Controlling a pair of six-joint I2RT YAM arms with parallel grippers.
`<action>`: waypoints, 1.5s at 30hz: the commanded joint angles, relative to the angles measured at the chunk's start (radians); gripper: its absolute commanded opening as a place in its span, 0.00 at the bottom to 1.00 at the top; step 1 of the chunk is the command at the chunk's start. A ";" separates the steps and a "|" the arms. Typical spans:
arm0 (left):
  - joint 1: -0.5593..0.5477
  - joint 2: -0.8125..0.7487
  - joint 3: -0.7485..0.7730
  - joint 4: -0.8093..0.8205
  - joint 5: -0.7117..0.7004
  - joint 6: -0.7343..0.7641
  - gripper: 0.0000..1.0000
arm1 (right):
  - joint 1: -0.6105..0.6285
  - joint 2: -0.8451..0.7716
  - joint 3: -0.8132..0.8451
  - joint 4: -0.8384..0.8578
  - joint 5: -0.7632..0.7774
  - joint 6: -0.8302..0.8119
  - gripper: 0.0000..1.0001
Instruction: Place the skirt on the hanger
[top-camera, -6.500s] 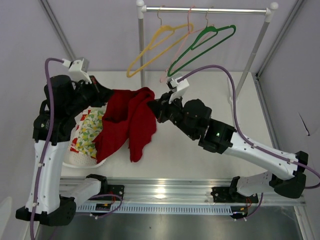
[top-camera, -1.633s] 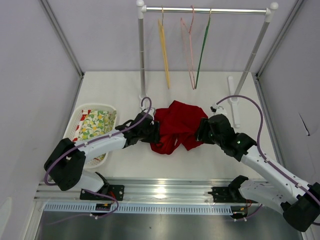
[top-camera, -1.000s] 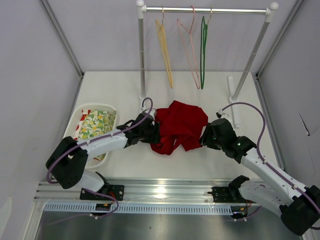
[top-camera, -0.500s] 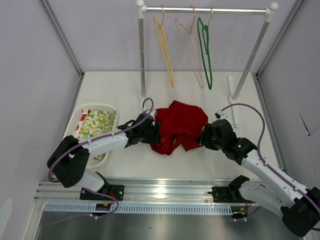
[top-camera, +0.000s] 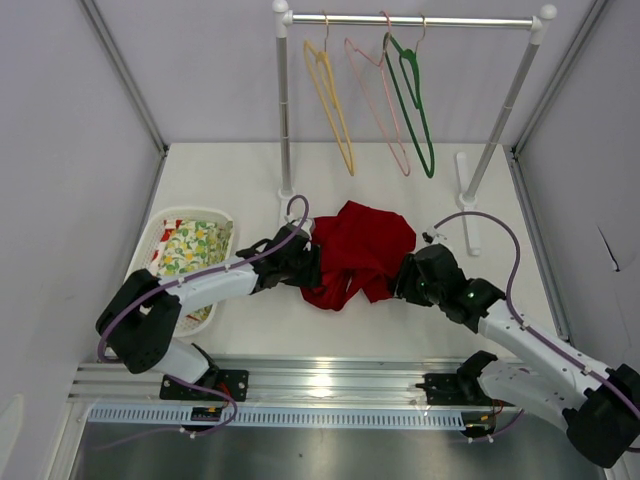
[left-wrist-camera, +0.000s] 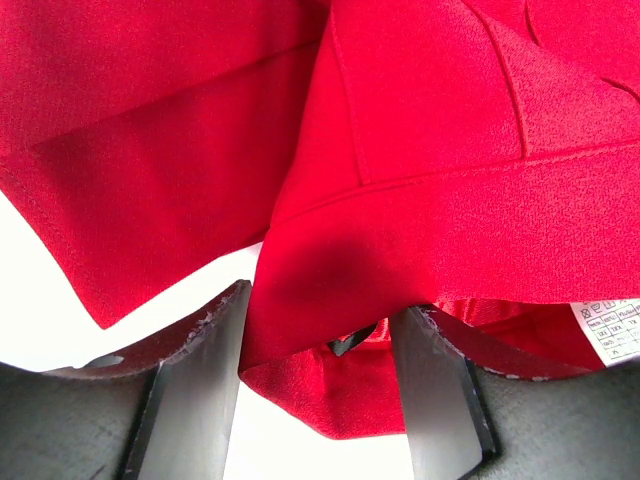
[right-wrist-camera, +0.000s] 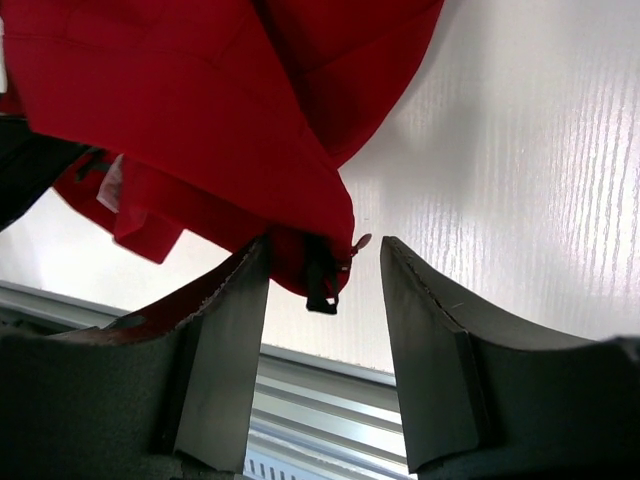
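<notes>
Skirt (top-camera: 357, 250) lies crumpled on the white counter (top-camera: 240, 175), about mid-width, nearer the arms than the clothes rail (top-camera: 415, 19). Its folds overlap, and a lobe trails toward the near edge.

Left gripper (top-camera: 306, 267) is at the skirt's left edge. In the left wrist view its two fingers (left-wrist-camera: 195, 390) stand spread apart, not clenched. A doubled fold of red cloth lies in the gap and over the right finger. A white care label (left-wrist-camera: 610, 325) shows at the right of that view.

Right gripper (top-camera: 404, 279) is at the skirt's right edge. In the right wrist view it is released, with its jaws wide. The hem hangs between them, close to the left finger, and bare counter shows before the right one. A small metal zip pull (right-wrist-camera: 357, 243) and a dark tab (right-wrist-camera: 319, 285) sit at that hem.

Hanger (top-camera: 377, 100), pale pink, hangs by its hook from the rail at the far side, well apart from the skirt. It is tilted and carries nothing. Yellow hanger (top-camera: 331, 98) hangs to its left and green hanger (top-camera: 413, 98) to its right.

White basket (top-camera: 146, 265) sits at the left of the counter, with floral cloth (top-camera: 190, 250) inside.
</notes>
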 joint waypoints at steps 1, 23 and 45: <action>0.006 0.004 0.032 0.027 0.006 0.019 0.62 | -0.013 0.038 -0.026 0.096 0.019 0.010 0.54; 0.123 0.021 0.129 -0.051 0.041 0.040 0.10 | -0.393 -0.190 -0.262 0.922 -0.687 -0.129 0.00; 0.209 0.186 0.152 -0.069 0.035 0.034 0.00 | -0.438 0.007 0.100 1.491 -1.163 0.282 0.00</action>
